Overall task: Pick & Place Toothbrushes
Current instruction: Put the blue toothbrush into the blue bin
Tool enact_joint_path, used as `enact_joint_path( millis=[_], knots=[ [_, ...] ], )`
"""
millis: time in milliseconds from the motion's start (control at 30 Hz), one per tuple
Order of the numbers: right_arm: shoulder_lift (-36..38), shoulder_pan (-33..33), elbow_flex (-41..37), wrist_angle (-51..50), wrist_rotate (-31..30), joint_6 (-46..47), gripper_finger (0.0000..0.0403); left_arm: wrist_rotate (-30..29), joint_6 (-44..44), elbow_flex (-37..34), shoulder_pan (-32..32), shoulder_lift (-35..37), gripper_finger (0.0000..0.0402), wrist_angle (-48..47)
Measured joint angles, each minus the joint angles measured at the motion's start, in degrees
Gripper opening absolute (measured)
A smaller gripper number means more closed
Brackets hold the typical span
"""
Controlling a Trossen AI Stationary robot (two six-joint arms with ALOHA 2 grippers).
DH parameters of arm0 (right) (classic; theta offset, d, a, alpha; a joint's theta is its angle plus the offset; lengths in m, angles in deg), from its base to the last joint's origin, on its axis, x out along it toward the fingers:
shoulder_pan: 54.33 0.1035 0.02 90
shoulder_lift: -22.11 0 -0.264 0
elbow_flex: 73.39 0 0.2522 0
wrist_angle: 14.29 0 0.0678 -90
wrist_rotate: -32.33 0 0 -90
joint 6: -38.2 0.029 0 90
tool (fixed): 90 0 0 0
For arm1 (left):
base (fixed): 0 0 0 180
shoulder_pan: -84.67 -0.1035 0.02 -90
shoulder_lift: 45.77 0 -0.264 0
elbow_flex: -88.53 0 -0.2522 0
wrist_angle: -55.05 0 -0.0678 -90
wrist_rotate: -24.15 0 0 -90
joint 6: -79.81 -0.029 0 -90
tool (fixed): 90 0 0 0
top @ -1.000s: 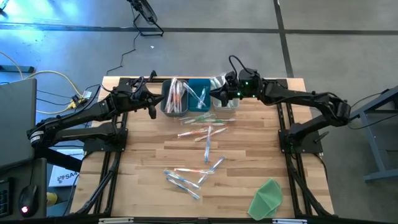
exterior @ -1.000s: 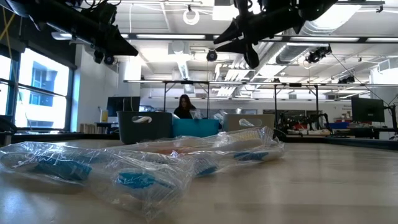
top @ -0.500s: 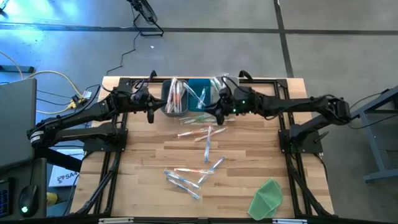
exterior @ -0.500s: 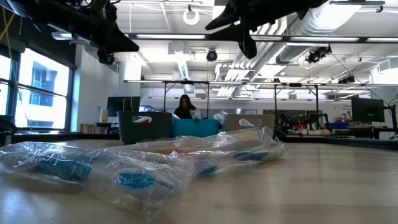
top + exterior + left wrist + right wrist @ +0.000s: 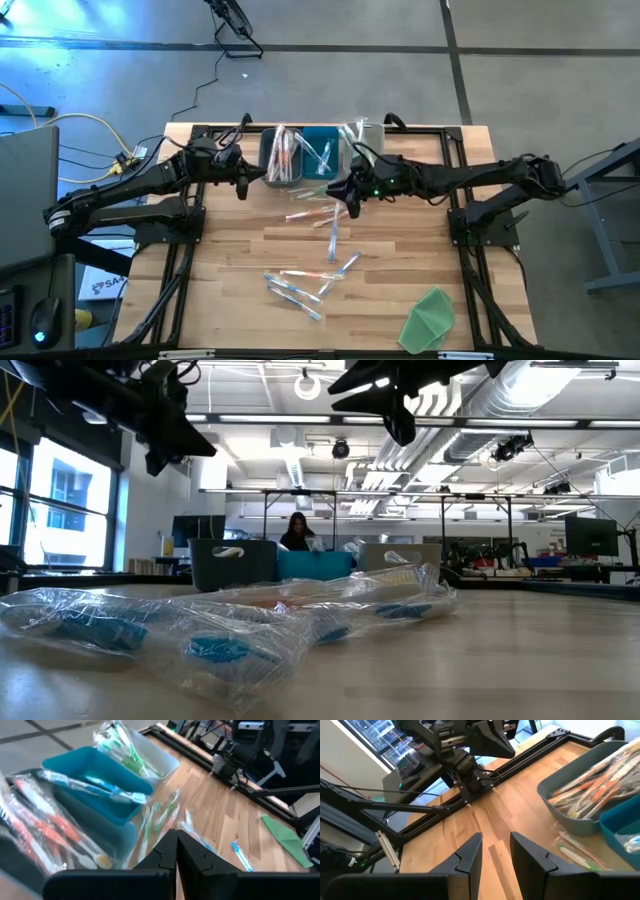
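Note:
Several wrapped toothbrushes lie loose on the wooden table: one group (image 5: 322,205) just in front of the bins, another (image 5: 298,285) nearer the front edge. More toothbrushes stand in the grey bin (image 5: 283,160), the teal bin (image 5: 321,150) and the clear bin (image 5: 358,135) at the far edge. My right gripper (image 5: 347,198) hangs open above the group by the bins, and its wrist view shows nothing between its fingers (image 5: 470,851). My left gripper (image 5: 241,183) hovers shut and empty just left of the grey bin, fingers (image 5: 165,851) together.
A folded green cloth (image 5: 430,318) lies at the table's near right corner. Black frame rails (image 5: 455,190) run along both sides of the table. Bare wood lies between the two toothbrush groups and to their left. A person (image 5: 297,530) sits far off in the room.
My right gripper has swung from over the bins toward the table's near edge and a little left. It now hangs above the loose toothbrushes in front of the bins, its finger gap unchanged. My left gripper has moved slightly down and toward the table's near edge and turned at the wrist.

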Motion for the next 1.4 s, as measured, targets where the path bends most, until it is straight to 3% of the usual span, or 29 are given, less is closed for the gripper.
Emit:
enact_joint_path(
  millis=[400,567,833,1400],
  knots=[
    [0.00,-1.00,0.00,-0.65,0.72,-0.50,0.0093,-1.56,7.00,0.00,0.29,0.00,0.0000,9.27],
    [-0.02,-0.90,0.00,-1.68,4.93,-3.34,0.0093,-3.61,7.73,0.00,5.58,0.00,0.0000,11.16],
    [-0.02,-0.90,0.00,-1.81,4.94,-6.19,0.0093,-20.74,7.76,0.00,21.40,-0.02,0.0000,10.61],
    [-0.02,-4.94,0.00,-1.81,4.94,-8.02,0.0093,-41.99,13.67,0.00,43.27,-2.29,0.0000,11.10]
  ],
)
